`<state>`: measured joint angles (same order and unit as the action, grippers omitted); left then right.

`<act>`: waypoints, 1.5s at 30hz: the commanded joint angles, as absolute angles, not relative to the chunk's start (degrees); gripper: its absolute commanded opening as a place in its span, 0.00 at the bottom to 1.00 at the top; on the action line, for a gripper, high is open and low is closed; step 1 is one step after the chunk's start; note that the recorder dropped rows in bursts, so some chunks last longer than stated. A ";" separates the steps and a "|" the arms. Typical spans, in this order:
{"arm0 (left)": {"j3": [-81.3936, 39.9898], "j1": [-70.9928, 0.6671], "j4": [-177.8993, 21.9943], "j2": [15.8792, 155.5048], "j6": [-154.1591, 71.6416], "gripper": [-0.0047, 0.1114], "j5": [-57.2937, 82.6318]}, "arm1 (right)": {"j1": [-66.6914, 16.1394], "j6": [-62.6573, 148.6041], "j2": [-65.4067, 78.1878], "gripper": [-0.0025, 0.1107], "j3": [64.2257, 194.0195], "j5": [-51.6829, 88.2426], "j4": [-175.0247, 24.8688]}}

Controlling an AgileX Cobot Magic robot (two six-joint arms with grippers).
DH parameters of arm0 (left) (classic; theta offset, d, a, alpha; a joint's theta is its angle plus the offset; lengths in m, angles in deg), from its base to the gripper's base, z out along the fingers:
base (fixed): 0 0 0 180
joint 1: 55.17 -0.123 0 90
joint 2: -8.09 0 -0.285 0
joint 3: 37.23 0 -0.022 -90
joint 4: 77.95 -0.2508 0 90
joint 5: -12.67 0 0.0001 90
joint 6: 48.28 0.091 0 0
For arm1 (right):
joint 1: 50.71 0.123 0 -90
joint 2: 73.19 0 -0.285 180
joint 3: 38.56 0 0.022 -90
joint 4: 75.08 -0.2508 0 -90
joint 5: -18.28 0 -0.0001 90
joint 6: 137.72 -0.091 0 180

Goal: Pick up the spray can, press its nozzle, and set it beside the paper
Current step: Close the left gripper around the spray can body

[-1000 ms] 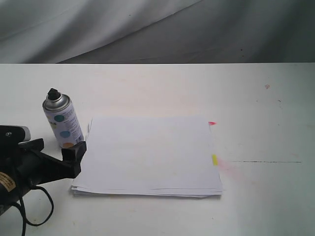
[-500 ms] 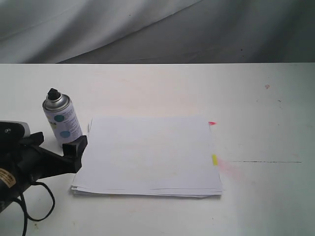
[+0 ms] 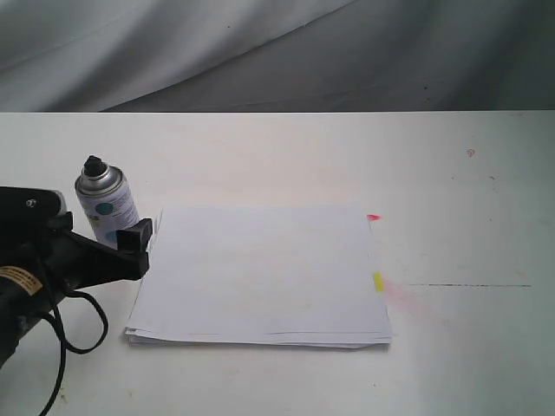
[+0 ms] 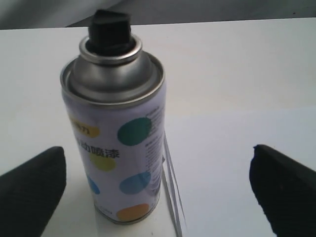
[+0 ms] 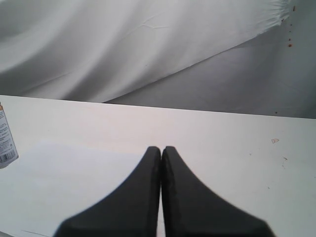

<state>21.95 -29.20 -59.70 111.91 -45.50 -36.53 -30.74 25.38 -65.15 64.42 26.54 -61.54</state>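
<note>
The spray can (image 3: 106, 202) stands upright on the table at the left, just off the paper's (image 3: 260, 273) left edge. Its black nozzle (image 3: 94, 164) sits on top. My left gripper (image 3: 102, 230) is open, and its fingers reach toward the can's lower half without touching. In the left wrist view the dotted can (image 4: 116, 133) and its nozzle (image 4: 109, 30) fill the middle, nearer one finger (image 4: 34, 192) than the other (image 4: 284, 187). My right gripper (image 5: 161, 150) is shut on nothing, in front of the paper (image 5: 74, 187); it is out of the exterior view.
The white table (image 3: 451, 191) runs back to a grey draped cloth (image 3: 260, 52). Pink (image 3: 374, 217) and yellow (image 3: 378, 281) tabs mark the paper's right edge. A black cable (image 3: 74, 334) loops under my left arm.
My left gripper has moved forward and up the exterior view toward the can, but its fingers are still short of it. The can and paper have not moved.
</note>
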 commanded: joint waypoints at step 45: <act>9.70 -35.89 -59.18 137.46 -40.73 0.85 -50.29 | -30.73 25.27 -65.41 0.02 64.23 26.42 -61.28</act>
